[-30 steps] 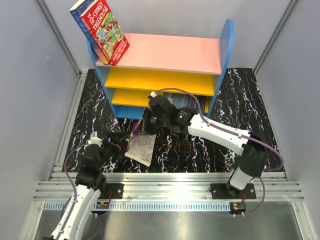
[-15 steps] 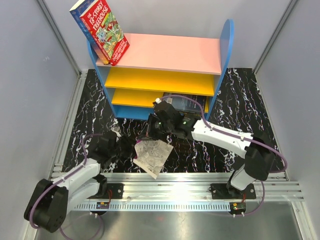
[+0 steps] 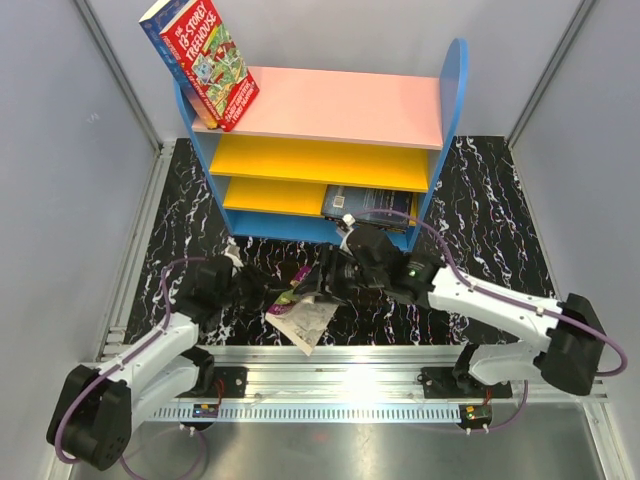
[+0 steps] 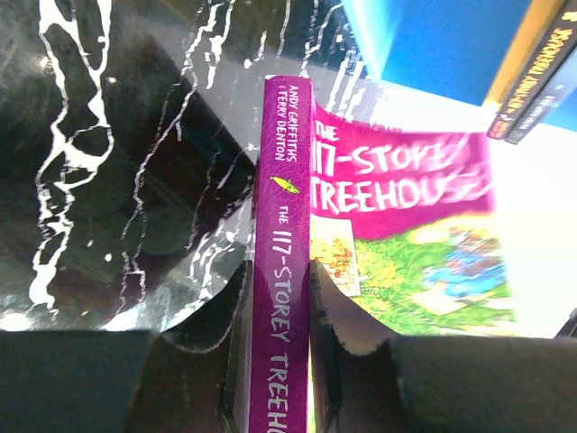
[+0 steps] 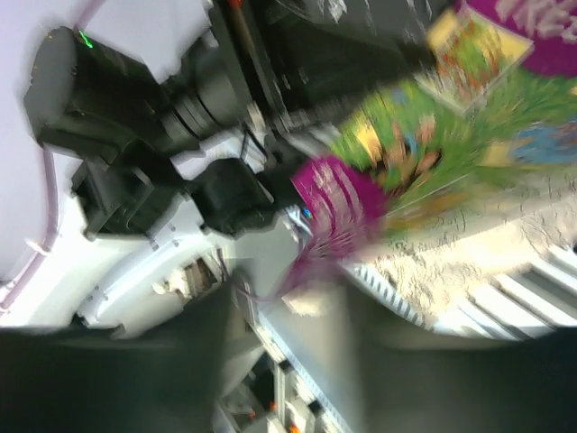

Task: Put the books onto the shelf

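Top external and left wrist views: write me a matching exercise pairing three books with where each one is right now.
Books:
1. red Treehouse book
2. dark blue book
3. purple 117-Storey Treehouse book

Places:
A. between the fingers of the left hand
B. leaning on the pink top board
C. lying on the blue bottom board

Pairs: 1-B, 2-C, 3-A

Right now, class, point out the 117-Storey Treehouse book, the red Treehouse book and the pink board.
117-Storey Treehouse book [image 4: 285, 262]: left wrist view, purple spine.
red Treehouse book [image 3: 212, 62]: top external view, front cover.
pink board [image 3: 345, 105]: top external view, bare middle.
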{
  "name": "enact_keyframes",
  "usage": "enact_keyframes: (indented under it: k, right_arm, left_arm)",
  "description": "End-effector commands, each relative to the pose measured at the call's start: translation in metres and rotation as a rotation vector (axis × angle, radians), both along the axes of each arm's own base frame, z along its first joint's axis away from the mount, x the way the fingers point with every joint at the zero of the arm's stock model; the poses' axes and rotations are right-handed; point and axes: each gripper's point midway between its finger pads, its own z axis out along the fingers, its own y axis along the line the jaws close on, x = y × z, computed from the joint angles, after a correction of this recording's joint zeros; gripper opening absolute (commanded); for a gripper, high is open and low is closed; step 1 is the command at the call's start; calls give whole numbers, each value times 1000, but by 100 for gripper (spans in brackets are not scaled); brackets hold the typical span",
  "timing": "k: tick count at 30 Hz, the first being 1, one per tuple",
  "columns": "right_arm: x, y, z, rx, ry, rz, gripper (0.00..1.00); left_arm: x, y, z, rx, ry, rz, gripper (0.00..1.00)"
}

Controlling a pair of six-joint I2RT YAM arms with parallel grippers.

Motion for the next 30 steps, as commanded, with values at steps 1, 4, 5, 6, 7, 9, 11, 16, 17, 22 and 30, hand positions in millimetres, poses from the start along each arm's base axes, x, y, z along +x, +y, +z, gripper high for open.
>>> enact_keyframes:
  k: [1, 4, 5, 6, 7, 9, 11, 16, 17, 22, 30]
  right_arm:
    - [-38, -22, 6, -29, 7, 86, 86]
    - [-59, -55, -20, -149, 64, 70, 100]
    - [-64, -62, -24, -160, 85, 60, 100]
    - [-71, -74, -29, -160, 92, 47, 100]
    - [-74, -81, -31, -159, 102, 32, 99]
    - [-82, -101, -34, -143, 122, -13, 100]
    - [-88, -117, -29, -113, 131, -53, 100]
    - [-90, -137, -37, -73, 154, -141, 99]
    - [-89, -136, -32, -36, 156, -153, 100]
    - [-67, -104, 0, 221, 119, -197, 100]
    - [-1, -89, 81, 573, -114, -432, 100]
  left_arm:
    - [11, -3, 29, 43, -97, -40, 0]
    - [12, 2, 31, 114, -98, -59, 0]
    - [14, 3, 32, 133, -104, -58, 0]
    - [12, 5, 32, 150, -93, -65, 0]
    - [12, 6, 34, 171, -108, -74, 0]
    - [15, 10, 45, 206, -129, -75, 0]
    - [21, 14, 63, 254, -191, -77, 0]
    - [21, 25, 102, 346, -313, -96, 0]
    - [20, 25, 111, 351, -340, -97, 0]
    - [18, 18, 165, 282, -453, -94, 0]
    - [8, 7, 235, 68, -509, -42, 0]
